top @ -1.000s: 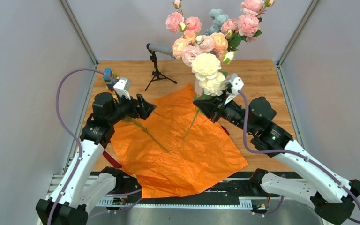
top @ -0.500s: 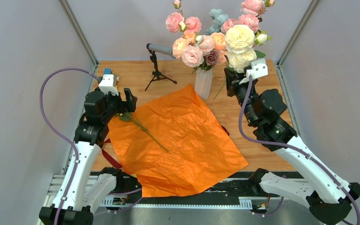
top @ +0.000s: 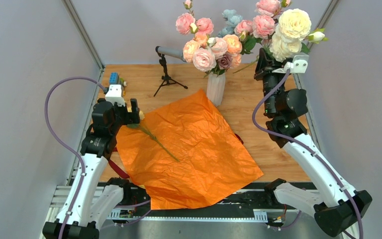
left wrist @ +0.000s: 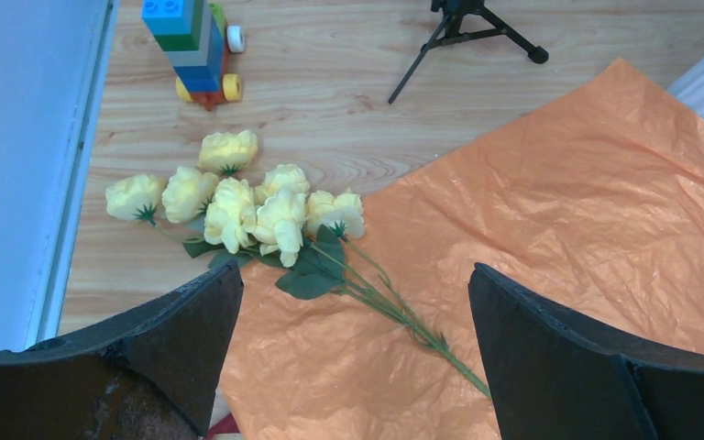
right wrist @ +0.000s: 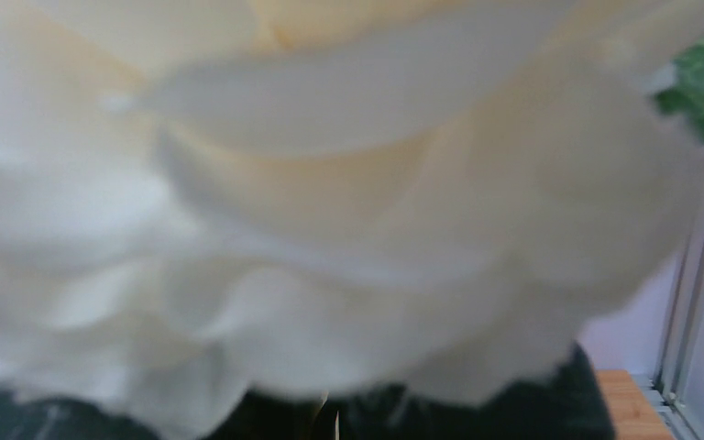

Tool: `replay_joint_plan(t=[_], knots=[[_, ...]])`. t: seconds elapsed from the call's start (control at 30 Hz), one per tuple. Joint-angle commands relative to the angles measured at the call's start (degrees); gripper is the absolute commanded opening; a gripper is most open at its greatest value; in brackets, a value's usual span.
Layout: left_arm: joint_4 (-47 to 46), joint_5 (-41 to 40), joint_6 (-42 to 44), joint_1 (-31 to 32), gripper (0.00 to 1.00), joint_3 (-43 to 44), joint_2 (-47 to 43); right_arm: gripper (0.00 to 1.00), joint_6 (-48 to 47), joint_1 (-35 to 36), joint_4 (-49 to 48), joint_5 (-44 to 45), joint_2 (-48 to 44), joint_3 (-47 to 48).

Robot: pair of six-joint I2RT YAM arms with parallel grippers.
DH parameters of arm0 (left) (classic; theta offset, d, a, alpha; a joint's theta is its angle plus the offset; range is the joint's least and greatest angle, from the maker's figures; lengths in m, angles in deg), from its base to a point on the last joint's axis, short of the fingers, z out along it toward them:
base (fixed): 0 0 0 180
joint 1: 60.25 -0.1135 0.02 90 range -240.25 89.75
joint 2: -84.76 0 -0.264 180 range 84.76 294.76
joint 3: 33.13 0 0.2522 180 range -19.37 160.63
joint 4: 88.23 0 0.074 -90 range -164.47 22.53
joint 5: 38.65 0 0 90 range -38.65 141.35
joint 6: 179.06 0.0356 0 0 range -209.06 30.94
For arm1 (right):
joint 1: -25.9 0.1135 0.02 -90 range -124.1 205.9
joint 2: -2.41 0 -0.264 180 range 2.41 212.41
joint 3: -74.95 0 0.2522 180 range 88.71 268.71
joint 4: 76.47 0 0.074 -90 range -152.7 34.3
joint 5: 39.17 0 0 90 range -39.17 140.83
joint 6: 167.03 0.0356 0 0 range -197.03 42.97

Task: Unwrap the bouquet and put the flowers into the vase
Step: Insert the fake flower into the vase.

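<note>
While right fingers (top: 261, 60) grip cream roses (top: 293, 25), left fingers (left wrist: 356, 284) spread, microphone stand (top: 166, 74) beside vase (top: 216, 89)

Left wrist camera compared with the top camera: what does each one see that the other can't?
Only the left wrist view shows the yellow roses close up, blooms on the table, stems on the paper, framed by the open left fingers. Only the top view shows the vase with its flowers and the right fingers holding cream roses high up. Both show the orange paper, the tripod and the toy blocks.
</note>
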Motion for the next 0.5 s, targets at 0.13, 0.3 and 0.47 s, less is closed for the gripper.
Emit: replay_joint_plan(t=[0.13,0.3,0.47], knots=[[-1.4,-1.0,1.6,-0.3,1.00,-0.4,-1.0,0.00,11.3,-3.9,-3.9,-4.5,1.9,2.5],[-1.4,-1.3,1.5,-0.3,1.00,-0.4,-1.0,0.00,13.5,-4.6,-0.7,-5.3,2.5,4.3],[-1.3,-1.5,1.6,-0.3,1.00,-0.4,-1.1,0.00,16.6,-5.4,3.4,-6.0,2.6,6.6]])
